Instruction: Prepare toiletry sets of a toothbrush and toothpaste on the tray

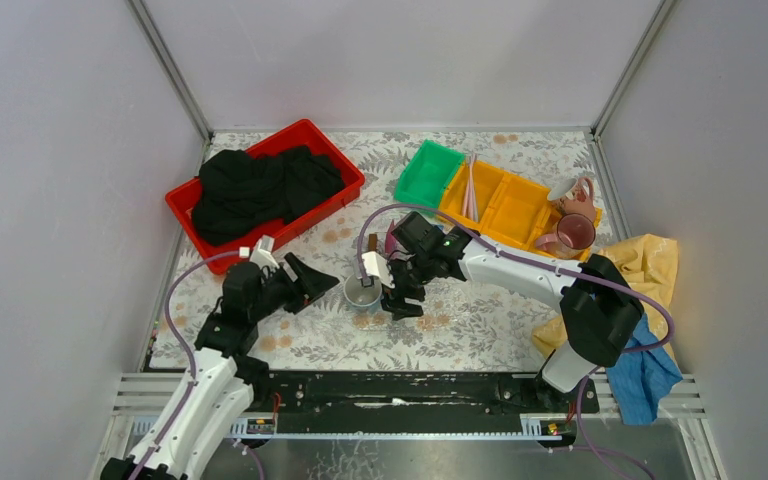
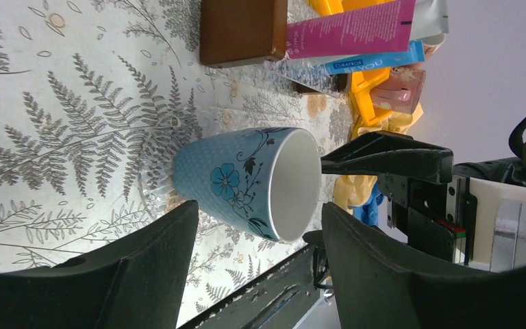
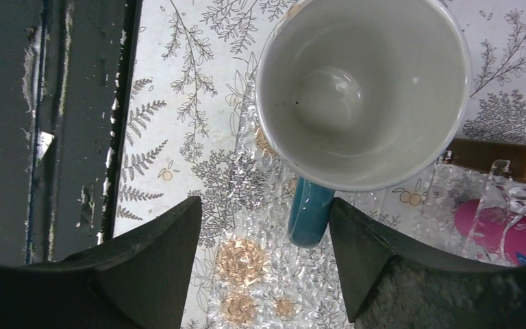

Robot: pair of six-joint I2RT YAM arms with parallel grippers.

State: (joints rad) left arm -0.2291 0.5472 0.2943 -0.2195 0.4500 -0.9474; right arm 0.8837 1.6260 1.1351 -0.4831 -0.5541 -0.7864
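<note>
Left gripper (image 1: 307, 279) is wide open and empty, its tips just flanking the mug (image 1: 363, 291), which stands upright mid-table. Right gripper (image 1: 401, 301) hangs above, open and empty, the mug's handle (image 3: 310, 219) between its 2 fingers (image 3: 151, 274).

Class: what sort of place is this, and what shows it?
Probably a robotics lab test cell: plain grey walls boxing in the table, left arm and right arm bolted at its near edge, a red bin and yellow bin.

Blue mug (image 2: 246, 181) upright, empty, nr pink tube (image 2: 353, 31), blue tube (image 2: 373, 62)
</note>
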